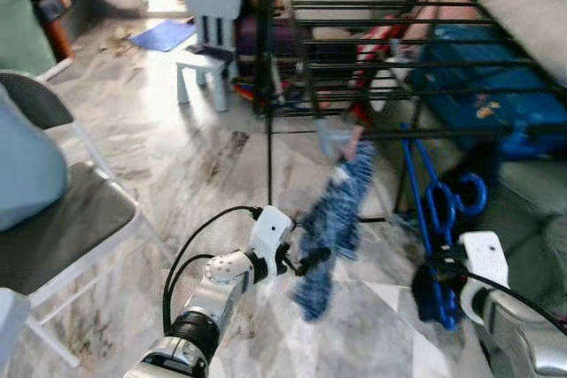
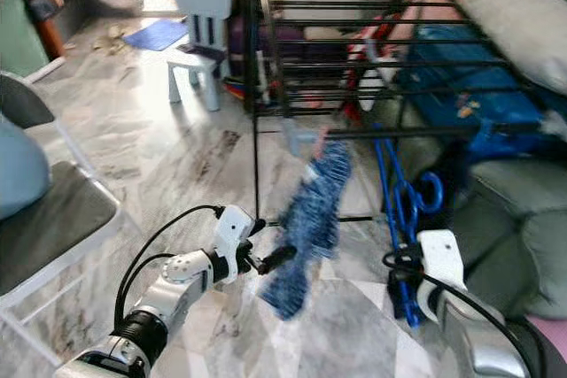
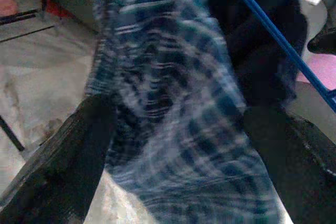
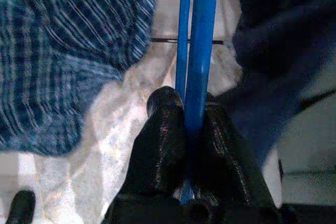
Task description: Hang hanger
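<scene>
The right gripper [image 4: 184,129] pinched the blue hanger [image 1: 440,210] low on its bar, long axis upright, hook uppermost. The left gripper [image 1: 310,261], fingers spread, reached into the hanging plaid cloth [image 1: 335,219]. Beyond and above stood the drying rack [image 1: 390,50], nearer the right arm.

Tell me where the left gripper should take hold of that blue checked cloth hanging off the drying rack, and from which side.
Grip the checked cloth at its lower half, which hangs free below the rack's front bar. Come in level from the robot's left, where the left gripper already sits with fingers spread either side of the fabric. The right gripper holds the blue hanger beside it, so keep left.
</scene>
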